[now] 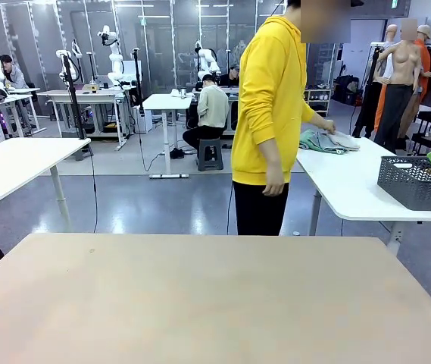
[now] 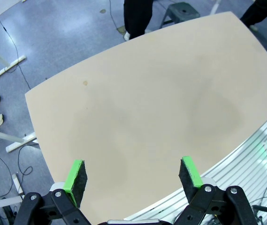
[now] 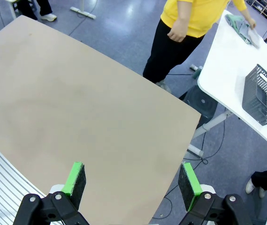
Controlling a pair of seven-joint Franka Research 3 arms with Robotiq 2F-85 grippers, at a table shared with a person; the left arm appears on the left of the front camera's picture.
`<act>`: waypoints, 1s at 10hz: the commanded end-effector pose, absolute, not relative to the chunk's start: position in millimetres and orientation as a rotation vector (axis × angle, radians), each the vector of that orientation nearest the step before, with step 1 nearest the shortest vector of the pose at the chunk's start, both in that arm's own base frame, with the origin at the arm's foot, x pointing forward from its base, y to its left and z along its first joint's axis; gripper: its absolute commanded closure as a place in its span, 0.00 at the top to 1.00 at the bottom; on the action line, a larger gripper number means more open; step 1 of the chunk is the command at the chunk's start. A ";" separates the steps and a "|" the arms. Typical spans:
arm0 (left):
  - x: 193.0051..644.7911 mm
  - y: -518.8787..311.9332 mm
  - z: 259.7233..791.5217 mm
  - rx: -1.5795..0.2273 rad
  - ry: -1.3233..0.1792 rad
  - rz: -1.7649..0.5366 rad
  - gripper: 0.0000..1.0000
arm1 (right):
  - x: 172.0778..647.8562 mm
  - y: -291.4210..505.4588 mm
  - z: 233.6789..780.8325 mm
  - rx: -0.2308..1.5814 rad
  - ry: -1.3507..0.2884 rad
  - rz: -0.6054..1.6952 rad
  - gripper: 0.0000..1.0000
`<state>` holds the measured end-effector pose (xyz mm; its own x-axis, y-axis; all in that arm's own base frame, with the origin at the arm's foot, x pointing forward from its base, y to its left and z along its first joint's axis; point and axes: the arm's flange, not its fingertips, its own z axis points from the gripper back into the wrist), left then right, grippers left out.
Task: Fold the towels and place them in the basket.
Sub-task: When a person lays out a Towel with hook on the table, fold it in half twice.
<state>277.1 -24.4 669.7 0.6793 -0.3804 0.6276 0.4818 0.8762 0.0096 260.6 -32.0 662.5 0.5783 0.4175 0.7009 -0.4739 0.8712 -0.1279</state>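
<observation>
— Towels first; how many?
— Two small terry towels (image 1: pixel 327 141) in one heap at one o'clock, as far as the colours tell; one teal-green, one pale grey.
— Baskets?
— One dark grey rectangular plastic basket with lattice sides (image 1: pixel 416 182) at two o'clock.
— Tables?
— Several, among them one broad beige table (image 1: pixel 215 303) at six o'clock; one white-topped table (image 1: pixel 351 189) at two; a second white-topped table (image 1: pixel 18 163) at nine.
— Anyone standing near?
— One person in a yellow hooded top (image 1: pixel 272 98) at twelve o'clock.
— Grippers?
— Two black two-finger ones, left gripper (image 2: pixel 133 171) and right gripper (image 3: pixel 132 172); two green pads each, four in all.
</observation>
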 end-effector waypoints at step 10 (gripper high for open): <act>277.3 -24.3 669.5 -0.161 -0.665 -0.486 1.00 | 261.3 -31.3 662.9 0.076 -0.804 0.524 1.00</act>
